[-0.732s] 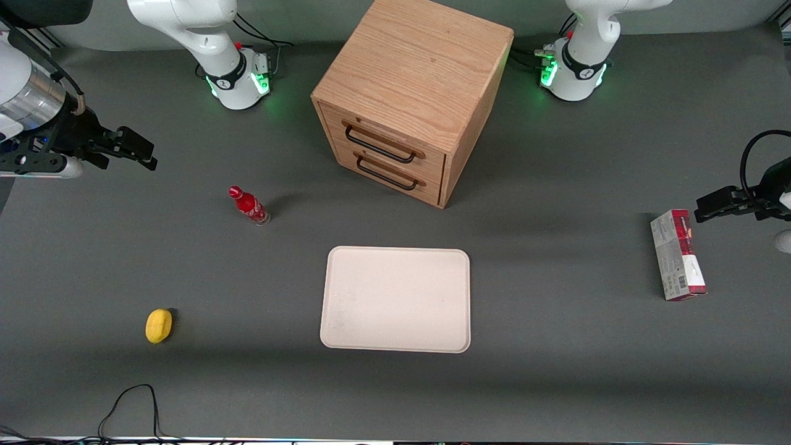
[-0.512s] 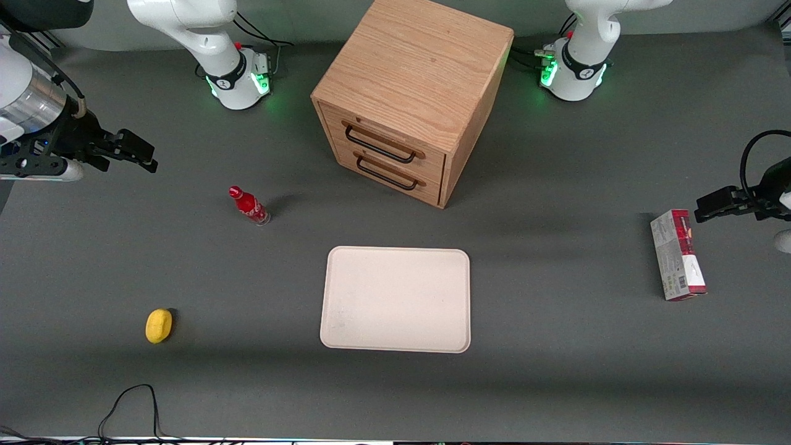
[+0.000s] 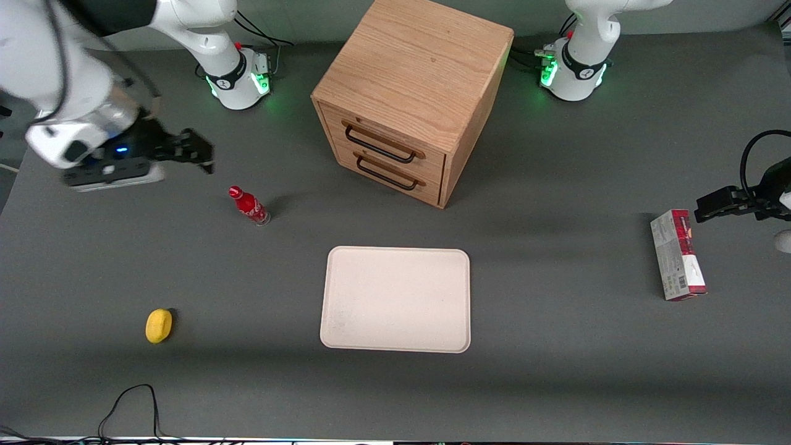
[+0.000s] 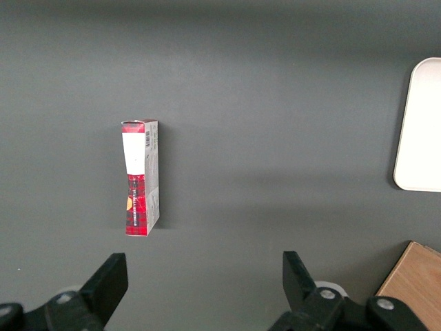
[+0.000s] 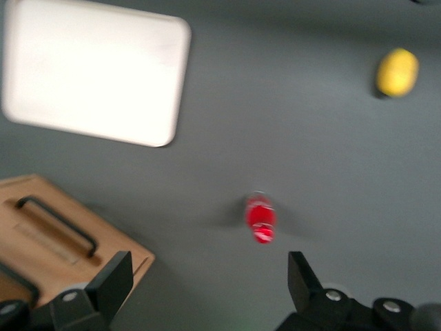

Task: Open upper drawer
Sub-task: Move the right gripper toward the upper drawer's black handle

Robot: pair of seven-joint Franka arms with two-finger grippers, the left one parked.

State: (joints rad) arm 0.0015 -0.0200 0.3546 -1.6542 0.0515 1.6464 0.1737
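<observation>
Since the earlier frames the pincer [image 3: 196, 151] has been swung in from the working arm's edge of the surface [image 3: 556, 346] toward the cabinet [image 3: 414, 93], while everything else has stayed put. Upper drawer [image 3: 386, 141] is seen fully shut, flush in the cabinet front, its thin black wire handle [image 3: 378, 144] untouched; the cabinet stands mid-surface, farther from the front camera than the tray [image 3: 395, 299]. Bottom drawer [image 3: 389, 170] is likewise closed just below it, so nothing can be told of either drawer's contents. The step in hand is judged to be the approach: no contact has been made and the pincer is well apart from the handle, hanging above the surface near the red bottle [image 3: 248, 205], slightly farther from the front camera than it. Its fingers are seen spread apart with nothing between them in the right wrist view [image 5: 207, 283]. Next move is judged to call for lining the fingers up around the upper handle, not the lower one, closing on the wire, then a straight pull out along the drawer's front direction. The tray lies empty. A yellow fruit [image 3: 159, 325] lies toward the working arm's end, a red-and-white carton [image 3: 677, 254] toward the parked arm's end.
</observation>
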